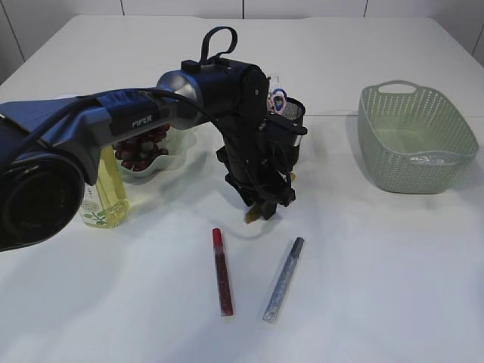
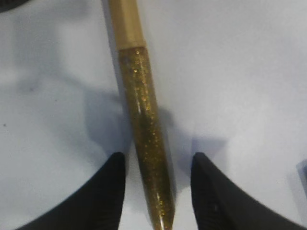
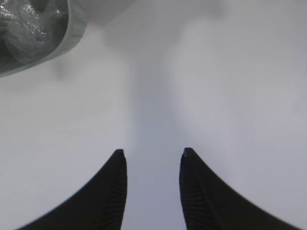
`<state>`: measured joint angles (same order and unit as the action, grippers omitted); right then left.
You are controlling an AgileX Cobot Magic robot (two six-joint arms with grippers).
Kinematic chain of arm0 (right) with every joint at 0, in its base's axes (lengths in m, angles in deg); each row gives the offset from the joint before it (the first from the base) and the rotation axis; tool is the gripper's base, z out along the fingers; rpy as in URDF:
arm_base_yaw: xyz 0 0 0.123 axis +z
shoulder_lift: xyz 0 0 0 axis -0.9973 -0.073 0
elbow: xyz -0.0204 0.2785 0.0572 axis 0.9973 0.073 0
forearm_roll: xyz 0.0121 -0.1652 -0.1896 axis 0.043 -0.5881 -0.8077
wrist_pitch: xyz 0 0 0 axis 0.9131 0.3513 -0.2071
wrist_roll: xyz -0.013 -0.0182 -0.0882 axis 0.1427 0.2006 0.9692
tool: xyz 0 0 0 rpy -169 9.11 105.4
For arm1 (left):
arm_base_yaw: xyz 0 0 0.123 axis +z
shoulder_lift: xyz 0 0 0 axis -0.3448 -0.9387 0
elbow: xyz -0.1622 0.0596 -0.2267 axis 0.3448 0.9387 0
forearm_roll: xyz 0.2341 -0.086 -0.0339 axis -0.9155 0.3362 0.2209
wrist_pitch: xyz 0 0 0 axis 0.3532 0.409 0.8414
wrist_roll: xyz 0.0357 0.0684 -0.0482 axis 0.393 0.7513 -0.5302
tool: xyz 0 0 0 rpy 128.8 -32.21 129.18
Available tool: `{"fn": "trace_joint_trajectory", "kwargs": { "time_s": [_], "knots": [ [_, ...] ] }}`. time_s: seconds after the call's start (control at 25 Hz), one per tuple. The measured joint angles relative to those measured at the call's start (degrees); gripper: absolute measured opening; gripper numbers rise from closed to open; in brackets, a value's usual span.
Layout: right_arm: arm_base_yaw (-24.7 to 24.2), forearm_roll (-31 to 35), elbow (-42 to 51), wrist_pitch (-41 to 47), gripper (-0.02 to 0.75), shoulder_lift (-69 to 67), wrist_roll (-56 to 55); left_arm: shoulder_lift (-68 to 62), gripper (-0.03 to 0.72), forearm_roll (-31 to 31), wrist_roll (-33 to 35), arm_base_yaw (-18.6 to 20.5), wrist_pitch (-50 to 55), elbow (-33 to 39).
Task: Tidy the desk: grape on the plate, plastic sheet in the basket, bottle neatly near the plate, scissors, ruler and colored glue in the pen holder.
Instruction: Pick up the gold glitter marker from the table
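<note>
1. Gold glitter glue [image 2: 146, 143] lies between the fingers of the left gripper [image 2: 157, 191]; in the left wrist view the jaws stand part-open on either side of the tube, with gaps showing, so a firm grip cannot be confirmed.
2. In the exterior view the left gripper [image 1: 261, 208] hangs low over the white table [image 1: 378, 287], just near of the black pen holder [image 1: 291, 121], with the gold tube end showing at its tip.
3. Red glitter glue [image 1: 222, 271] and silver glitter glue [image 1: 283, 280] lie flat on the near middle of the table, apart from each other.
4. Grapes [image 1: 140, 147] sit on the clear plate [image 1: 178, 155] at left; the yellow bottle [image 1: 106, 189] stands upright just left of the plate.
5. The green basket [image 1: 416, 136] sits at far right, with a plastic sheet [image 1: 431, 159] inside.
6. The right gripper [image 3: 151, 187] is part-open and empty, over bare table near the basket edge [image 3: 72, 28].
</note>
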<state>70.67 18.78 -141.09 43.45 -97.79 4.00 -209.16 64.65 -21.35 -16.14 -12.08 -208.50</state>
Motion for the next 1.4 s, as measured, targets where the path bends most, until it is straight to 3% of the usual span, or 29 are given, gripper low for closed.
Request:
{"fn": "trace_joint_trajectory", "kwargs": {
  "time_s": [0.6, 1.4],
  "knots": [
    [0.0, 0.0, 0.0, 0.0, 0.3, 0.0, 0.0, 0.0, 0.12, 0.0, 1.37, 0.0, 2.06, -0.13],
    [0.0, 0.0, 0.0, 0.0, 0.3, 0.0, 0.0, 0.0, 0.104, 2.96, 1.48, 0.0, 4.85, -2.34]
  ]
}}
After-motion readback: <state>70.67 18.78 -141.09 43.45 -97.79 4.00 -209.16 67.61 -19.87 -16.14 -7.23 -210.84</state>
